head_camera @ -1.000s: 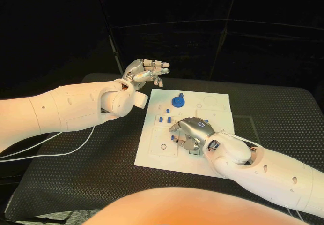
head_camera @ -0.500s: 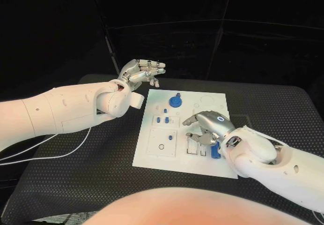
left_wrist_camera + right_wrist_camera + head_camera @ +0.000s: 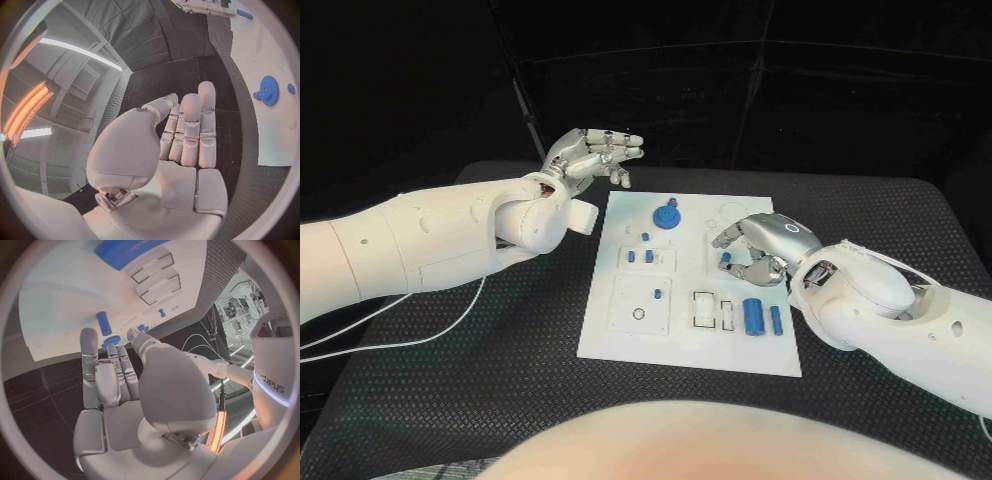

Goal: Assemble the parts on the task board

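now, from the head view, right hand (image 3: 754, 250) reaching empty around the small blue peg at the task board's far right, leaving blue cylinder (image 3: 753, 316) newly uncovered; left wrist view, left hand (image 3: 181, 135) hovering, fingers released; right wrist view, fingers (image 3: 100, 375) holding nothing.

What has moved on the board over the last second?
The right hand has lifted off the near middle of the task board and moved toward its far right side, holding nothing. Two blue cylinders now lie uncovered where it worked. The left hand stays raised beyond the far left corner, and the blue gear is unmoved.
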Motion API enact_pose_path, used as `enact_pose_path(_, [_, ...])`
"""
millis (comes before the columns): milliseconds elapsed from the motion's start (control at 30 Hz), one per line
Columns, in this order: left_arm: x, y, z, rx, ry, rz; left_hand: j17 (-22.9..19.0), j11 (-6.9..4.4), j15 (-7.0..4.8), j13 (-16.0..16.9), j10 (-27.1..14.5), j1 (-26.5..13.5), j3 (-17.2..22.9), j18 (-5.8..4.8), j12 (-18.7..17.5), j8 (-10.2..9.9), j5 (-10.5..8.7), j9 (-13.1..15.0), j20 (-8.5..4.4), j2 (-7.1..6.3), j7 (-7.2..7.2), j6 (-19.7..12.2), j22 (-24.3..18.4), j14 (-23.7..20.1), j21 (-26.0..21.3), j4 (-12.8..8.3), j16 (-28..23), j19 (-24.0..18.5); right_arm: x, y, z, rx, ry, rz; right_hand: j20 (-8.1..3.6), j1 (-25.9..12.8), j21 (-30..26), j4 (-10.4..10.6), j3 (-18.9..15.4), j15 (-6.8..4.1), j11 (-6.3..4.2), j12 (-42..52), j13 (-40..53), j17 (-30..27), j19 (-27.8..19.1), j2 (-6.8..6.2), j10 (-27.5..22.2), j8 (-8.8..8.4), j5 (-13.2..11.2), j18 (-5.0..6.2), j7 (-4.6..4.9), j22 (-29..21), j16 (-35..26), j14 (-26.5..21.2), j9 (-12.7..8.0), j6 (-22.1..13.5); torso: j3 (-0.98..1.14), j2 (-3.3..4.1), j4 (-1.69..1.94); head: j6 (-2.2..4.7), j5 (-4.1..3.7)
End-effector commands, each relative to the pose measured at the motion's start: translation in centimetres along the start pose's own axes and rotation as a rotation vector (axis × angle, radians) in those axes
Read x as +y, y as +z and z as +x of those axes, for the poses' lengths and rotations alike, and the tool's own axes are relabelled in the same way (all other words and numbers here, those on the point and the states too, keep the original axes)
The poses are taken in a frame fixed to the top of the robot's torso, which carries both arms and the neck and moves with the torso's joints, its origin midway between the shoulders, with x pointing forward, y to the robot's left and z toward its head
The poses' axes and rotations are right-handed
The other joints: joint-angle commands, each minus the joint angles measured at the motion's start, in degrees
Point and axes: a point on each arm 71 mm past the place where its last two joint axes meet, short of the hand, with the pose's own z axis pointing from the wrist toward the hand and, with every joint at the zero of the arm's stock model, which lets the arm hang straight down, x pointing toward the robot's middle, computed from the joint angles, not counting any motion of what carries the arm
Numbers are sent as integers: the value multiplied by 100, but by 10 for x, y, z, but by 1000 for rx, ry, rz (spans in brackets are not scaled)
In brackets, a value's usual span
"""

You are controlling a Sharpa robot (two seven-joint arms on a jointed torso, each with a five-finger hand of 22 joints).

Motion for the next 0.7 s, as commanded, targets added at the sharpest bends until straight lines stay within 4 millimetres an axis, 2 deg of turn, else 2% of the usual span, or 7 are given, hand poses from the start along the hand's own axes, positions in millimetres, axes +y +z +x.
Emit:
enact_pose_path(33, [-1, 1, 2, 15, -10, 3, -4, -16, 12, -1, -37, -23, -5, 79, 37, 11, -5, -8, -3, 13, 9, -17, -5, -38, -27, -29, -39, -53, -3, 3, 3, 52, -13, 14, -3, -44, 4, -7, -57, -22, -6, 39, -12, -16, 19, -11, -12, 22, -31, -72, -19, -16, 8, 150, 3, -1, 0, 13, 2, 2, -6])
enact_pose_path(133, [-1, 1, 2, 16, -11, 2, -4, -16, 12, -1, -37, -23, -5, 79, 37, 11, -5, -8, -3, 13, 9, -17, -5, -38, -27, -29, -39, -53, -6, 6, 5, 61, -18, 23, -4, -40, -3, -7, -65, -22, -7, 40, -13, -14, 13, -6, -21, 21, -40, -71, -22, -27, 10, 150, 2, -4, -7, 7, 5, 2, -6])
enact_pose_path(267, [-1, 1, 2, 17, -12, 2, -4, -16, 12, -1, -37, -23, -5, 79, 37, 11, -5, -8, -3, 13, 9, -17, -5, -38, -27, -29, -39, -53, -8, 10, 8, 64, -30, 31, -7, -7, -12, -15, -73, -25, -9, 47, -16, -10, 6, 34, -45, 20, -50, -69, -28, -39, 15, 149, 2, -5, 4, 16, 8, 2, -3])
enact_pose_path(533, [-1, 1, 2, 18, -12, 1, -4, -16, 12, -1, -37, -23, -5, 79, 37, 11, -5, -8, -3, 13, 9, -17, -5, -38, -27, -29, -39, -53, -10, 15, 12, 90, -44, 42, -13, 46, -8, -27, -69, -31, -17, 96, -10, -18, 14, 104, -13, 35, -57, -72, -35, -28, 16, 145, 8, 33, 6, 19, -1, 2, 30])
enact_pose_path(700, [-1, 1, 2, 18, -12, 0, -4, -16, 12, -1, -37, -23, -5, 79, 37, 11, -5, -8, -3, 13, 9, -17, -5, -38, -27, -29, -39, -53, -10, 16, 14, 103, -47, 44, -28, 68, 66, -12, -41, -50, -40, 235, 3, 38, 82, 183, 250, 90, -46, -90, -30, 88, 66, 161, 26, 194, 9, 12, -5, 2, 35])
